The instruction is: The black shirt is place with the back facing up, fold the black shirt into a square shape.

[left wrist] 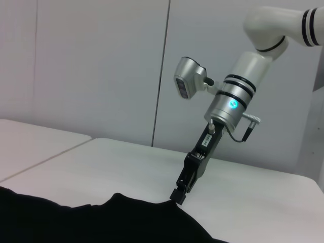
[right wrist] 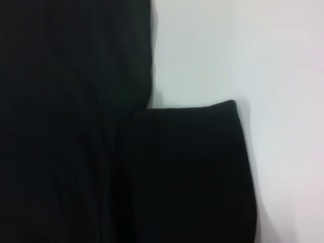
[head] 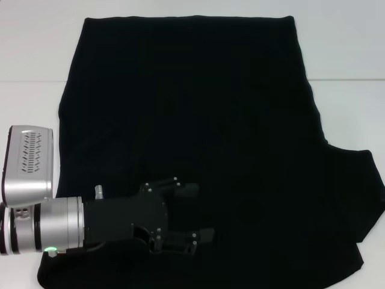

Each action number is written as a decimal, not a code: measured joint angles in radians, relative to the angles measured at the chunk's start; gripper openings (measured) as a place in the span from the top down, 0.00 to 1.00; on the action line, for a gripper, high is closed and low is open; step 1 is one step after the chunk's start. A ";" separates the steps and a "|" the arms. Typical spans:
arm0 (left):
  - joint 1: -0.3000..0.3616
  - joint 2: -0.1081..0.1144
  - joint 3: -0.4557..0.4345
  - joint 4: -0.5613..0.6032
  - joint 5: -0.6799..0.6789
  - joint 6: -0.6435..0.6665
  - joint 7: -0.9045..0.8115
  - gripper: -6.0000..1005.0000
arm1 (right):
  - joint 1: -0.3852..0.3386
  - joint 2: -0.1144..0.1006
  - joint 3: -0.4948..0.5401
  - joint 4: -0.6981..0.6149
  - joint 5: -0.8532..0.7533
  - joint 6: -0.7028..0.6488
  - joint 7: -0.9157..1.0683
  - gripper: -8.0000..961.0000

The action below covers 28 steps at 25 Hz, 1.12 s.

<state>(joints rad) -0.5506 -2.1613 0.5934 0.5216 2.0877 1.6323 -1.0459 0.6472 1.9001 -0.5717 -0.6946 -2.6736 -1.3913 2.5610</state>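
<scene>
The black shirt (head: 198,120) lies spread flat on the white table (head: 36,54), plain side up, with no lettering showing. One short sleeve (head: 364,186) sticks out at the right. My left gripper (head: 195,212) hovers over the shirt's near left part, open, with nothing between its fingers. In the left wrist view my right gripper (left wrist: 178,194) points down at the sleeve's outer edge (left wrist: 152,207), touching it or just above it. The right wrist view looks down on that sleeve (right wrist: 192,172) beside the shirt's body (right wrist: 66,101).
Bare white tabletop (head: 343,48) surrounds the shirt at the left, far and right sides. A seam line (head: 30,80) crosses the table. A pale wall (left wrist: 101,66) stands behind the table.
</scene>
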 joint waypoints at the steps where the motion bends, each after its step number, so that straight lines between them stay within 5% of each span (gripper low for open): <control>1: 0.000 0.000 -0.001 0.000 0.000 0.002 0.000 0.08 | -0.001 0.000 0.000 0.001 0.000 0.001 -0.001 0.72; 3: 0.000 0.001 -0.003 0.000 0.000 0.004 0.000 0.08 | -0.001 0.000 -0.003 0.005 0.000 0.005 -0.002 0.65; 19: -0.001 0.003 -0.006 0.000 0.000 0.004 0.000 0.08 | 0.019 0.024 -0.025 0.008 -0.005 0.020 -0.014 0.68; 28: -0.001 0.005 -0.010 0.000 0.000 0.002 0.000 0.08 | 0.019 0.025 -0.024 0.005 -0.004 0.023 -0.017 0.89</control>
<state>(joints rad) -0.5516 -2.1567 0.5838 0.5216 2.0877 1.6344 -1.0462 0.6663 1.9251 -0.5952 -0.6895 -2.6777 -1.3678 2.5440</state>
